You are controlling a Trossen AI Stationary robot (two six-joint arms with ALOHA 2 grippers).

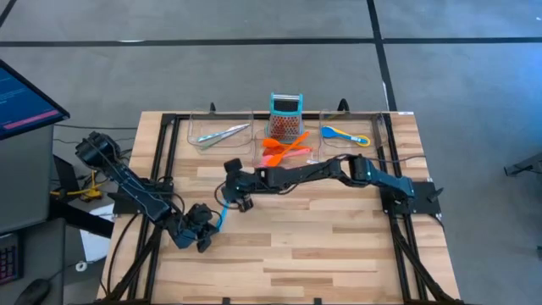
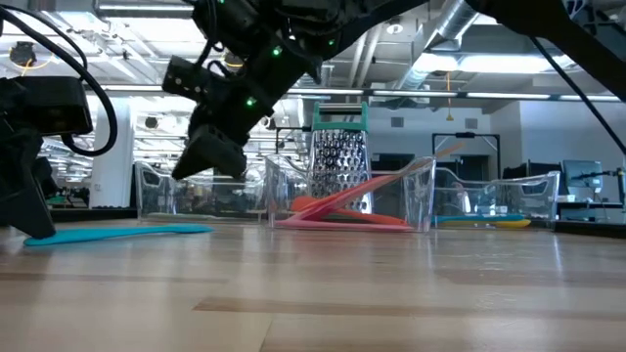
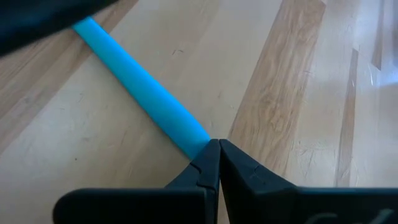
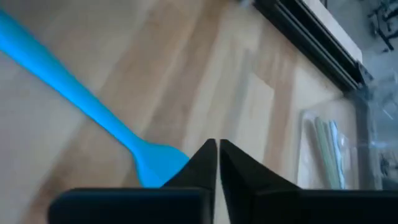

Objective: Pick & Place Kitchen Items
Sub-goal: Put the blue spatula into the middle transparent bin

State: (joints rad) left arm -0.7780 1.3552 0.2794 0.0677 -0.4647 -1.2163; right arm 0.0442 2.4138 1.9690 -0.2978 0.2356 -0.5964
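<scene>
One blue spatula (image 1: pixel 223 212) lies flat on the counter (image 1: pixel 339 246), out in the open near the left front part, well apart from the clear trays (image 1: pixel 218 135) along the far edge. Its long axis runs between the two arms: the handle end points toward the left claw (image 1: pixel 201 235), the flat blade end toward the right claw (image 1: pixel 240 202). In the left wrist view the left claw (image 3: pixel 219 149) is pressed shut, tips touching just at the handle's end, gripping nothing that I can see. The right claw (image 4: pixel 217 149) hangs above the counter, its fingers drawn together and empty, with the blade (image 4: pixel 158 165) just beside them. Judging from this, both are near, and the right claw needs to spread and drop across the blade's neck before any lift toward a tray.
</scene>
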